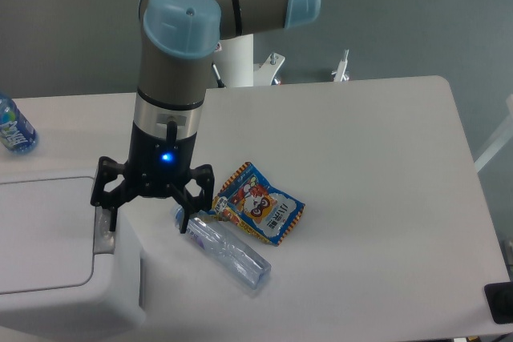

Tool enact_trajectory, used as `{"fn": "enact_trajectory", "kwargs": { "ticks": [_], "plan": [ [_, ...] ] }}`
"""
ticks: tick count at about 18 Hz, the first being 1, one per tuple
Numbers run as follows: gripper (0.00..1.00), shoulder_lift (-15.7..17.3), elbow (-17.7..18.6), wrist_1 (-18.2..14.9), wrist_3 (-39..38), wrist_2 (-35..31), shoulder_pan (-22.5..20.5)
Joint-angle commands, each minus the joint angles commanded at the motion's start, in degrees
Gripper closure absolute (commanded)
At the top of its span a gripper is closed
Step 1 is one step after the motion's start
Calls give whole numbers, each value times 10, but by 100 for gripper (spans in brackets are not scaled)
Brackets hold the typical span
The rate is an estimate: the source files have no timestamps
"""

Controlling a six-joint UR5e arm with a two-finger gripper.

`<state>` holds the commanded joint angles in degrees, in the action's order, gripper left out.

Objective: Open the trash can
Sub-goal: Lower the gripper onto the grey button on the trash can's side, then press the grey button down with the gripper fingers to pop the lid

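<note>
Hanging w/ fingers spread wide, the gripper [151, 219] sits over the right rim of the trash can [56, 278], which fills the near-left corner of the table [377, 166] w/ its lid flat and shut. One fingertip [111, 220] is at the grey button strip [103, 230] (contact unclear), the other just left of a clear plastic bottle [226, 251] lying on its side. A snack packet [260, 204] lies right of the bottle, touching it; a blue-label bottle [14, 127] is at the far-left edge.

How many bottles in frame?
2. One blue-labelled bottle at the table's far left edge, partly cut off. One clear bottle lying beside the snack bag, near the tool. Others may sit out of frame.
</note>
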<state>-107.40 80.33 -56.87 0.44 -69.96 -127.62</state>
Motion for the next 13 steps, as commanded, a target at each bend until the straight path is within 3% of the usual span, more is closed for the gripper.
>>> {"fn": "enact_trajectory", "kwargs": {
  "ticks": [13],
  "plan": [
    [0,-4,1,1,0,-1,4]
  ]
}}
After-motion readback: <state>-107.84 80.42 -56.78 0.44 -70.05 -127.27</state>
